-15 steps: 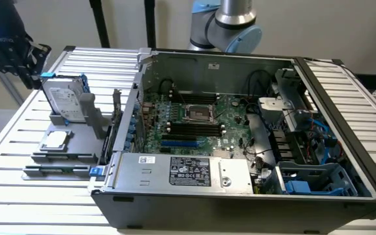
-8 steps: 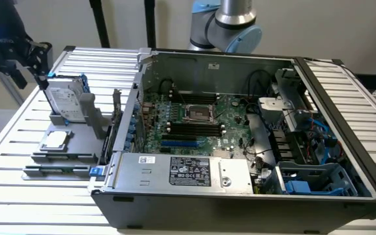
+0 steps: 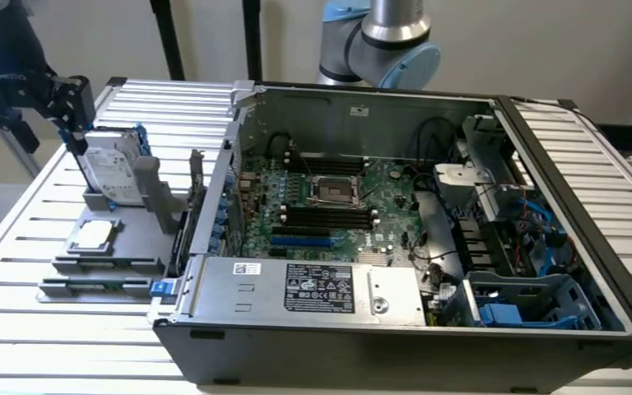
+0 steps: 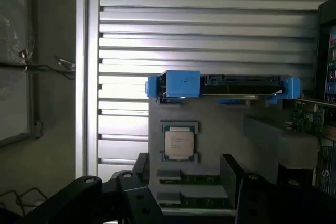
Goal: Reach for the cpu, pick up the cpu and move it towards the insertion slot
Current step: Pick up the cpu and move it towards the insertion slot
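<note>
- Small, flat, square silver-topped cpu (image 4: 179,142) lies in a grey plastic holder (image 4: 220,129) outside the computer case
- Black gripper (image 4: 170,182) hangs well apart from it, fingers spread wide, empty

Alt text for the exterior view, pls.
The gripper sits near the top of an upright hard drive at the exterior view's left, while the cpu lies flat on a grey holder below it. To the exterior view's right, an open computer case exposes the insertion slot on its green board.
</note>
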Robot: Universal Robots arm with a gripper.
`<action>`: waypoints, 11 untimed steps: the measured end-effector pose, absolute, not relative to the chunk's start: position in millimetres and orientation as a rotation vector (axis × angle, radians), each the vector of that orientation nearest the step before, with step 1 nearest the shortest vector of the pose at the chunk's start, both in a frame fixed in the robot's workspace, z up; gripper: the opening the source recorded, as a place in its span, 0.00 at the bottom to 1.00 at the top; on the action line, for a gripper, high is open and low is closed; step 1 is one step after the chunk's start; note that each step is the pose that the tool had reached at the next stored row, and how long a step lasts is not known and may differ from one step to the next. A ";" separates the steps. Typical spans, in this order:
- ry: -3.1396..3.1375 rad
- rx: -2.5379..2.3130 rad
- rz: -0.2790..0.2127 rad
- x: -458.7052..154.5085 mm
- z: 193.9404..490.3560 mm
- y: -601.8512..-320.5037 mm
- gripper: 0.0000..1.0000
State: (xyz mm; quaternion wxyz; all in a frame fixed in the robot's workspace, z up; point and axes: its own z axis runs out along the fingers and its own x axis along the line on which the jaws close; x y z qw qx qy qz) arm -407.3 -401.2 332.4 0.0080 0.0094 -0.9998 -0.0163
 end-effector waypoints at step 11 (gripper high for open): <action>-3.125 0.029 -0.051 -407.0 312.5 -407.9 0.65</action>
